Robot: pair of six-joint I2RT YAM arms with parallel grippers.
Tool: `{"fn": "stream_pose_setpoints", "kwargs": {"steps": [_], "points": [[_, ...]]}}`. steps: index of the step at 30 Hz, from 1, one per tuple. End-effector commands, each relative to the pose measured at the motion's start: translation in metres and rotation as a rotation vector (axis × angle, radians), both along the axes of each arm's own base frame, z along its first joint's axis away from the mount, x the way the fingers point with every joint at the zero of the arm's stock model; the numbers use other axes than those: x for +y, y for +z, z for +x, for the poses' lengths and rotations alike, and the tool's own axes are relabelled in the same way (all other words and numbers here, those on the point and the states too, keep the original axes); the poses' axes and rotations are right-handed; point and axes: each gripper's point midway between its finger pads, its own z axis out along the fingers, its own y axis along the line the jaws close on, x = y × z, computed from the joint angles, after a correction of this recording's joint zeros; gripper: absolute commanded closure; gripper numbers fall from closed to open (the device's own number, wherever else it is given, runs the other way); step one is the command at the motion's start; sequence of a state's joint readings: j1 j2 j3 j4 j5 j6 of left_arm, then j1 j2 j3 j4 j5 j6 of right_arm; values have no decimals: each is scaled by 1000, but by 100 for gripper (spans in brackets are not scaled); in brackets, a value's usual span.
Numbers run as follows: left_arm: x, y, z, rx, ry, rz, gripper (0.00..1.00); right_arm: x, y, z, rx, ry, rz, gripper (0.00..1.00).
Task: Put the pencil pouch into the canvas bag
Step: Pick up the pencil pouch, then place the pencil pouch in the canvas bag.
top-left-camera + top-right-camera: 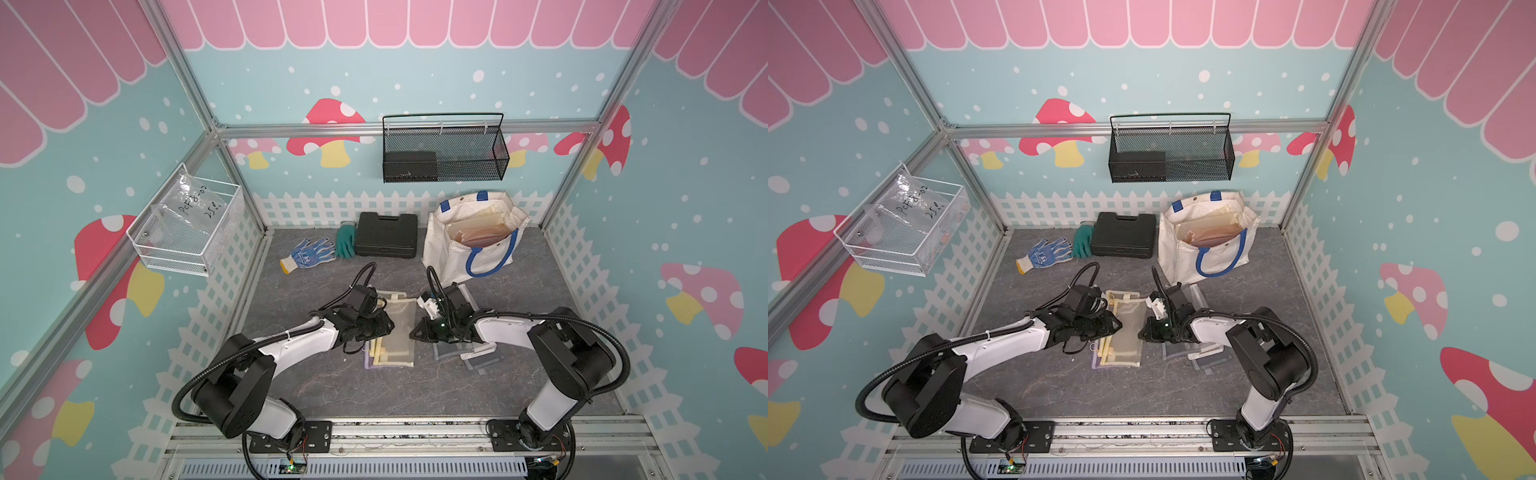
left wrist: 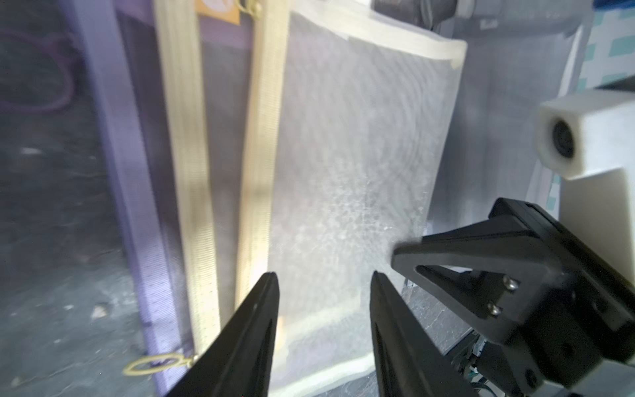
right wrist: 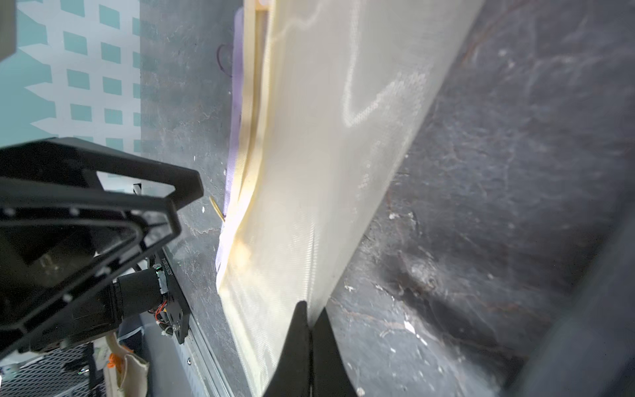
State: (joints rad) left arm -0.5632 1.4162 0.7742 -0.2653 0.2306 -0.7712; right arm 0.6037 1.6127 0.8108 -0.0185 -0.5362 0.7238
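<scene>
My right gripper (image 3: 311,309) is clamped on just the mesh edge of the pencil pouch (image 3: 326,154), left gripper (image 2: 324,275) apart, so I could lose it on the lift.

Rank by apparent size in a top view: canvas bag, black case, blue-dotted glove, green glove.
1. canvas bag
2. black case
3. blue-dotted glove
4. green glove, though the case may hide part of it.

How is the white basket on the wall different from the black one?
The white basket hangs on a side wall; the black basket hangs on the back wall. The white basket holds a clear plastic bag with writing on it; the black basket holds a dark box. Both are wire mesh and open on top.
</scene>
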Motion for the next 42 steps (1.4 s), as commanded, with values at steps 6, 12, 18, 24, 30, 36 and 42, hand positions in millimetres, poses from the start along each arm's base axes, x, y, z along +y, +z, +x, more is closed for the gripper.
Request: {"fn": "stream_pose_setpoints", "kwargs": {"steps": [6, 12, 18, 24, 30, 36, 42], "points": [[47, 24, 1, -52, 56, 111, 53, -6, 109, 16, -252, -41, 57, 100], [53, 43, 8, -108, 67, 134, 52, 0, 200, 32, -418, -89, 172, 100], [47, 55, 6, -143, 47, 89, 45, -8, 285, 63, -560, -177, 249, 100], [45, 71, -1, -203, 29, 53, 40, -69, 335, 106, -607, -409, 244, 100], [44, 76, -5, -219, 17, 55, 38, -136, 339, 136, -605, -597, 155, 100], [41, 77, -6, -223, 1, 66, 37, -204, 321, 152, -582, -782, 92, 100], [37, 79, -3, -222, -19, 70, 37, -228, 288, 180, -538, -831, 41, 100]]}}
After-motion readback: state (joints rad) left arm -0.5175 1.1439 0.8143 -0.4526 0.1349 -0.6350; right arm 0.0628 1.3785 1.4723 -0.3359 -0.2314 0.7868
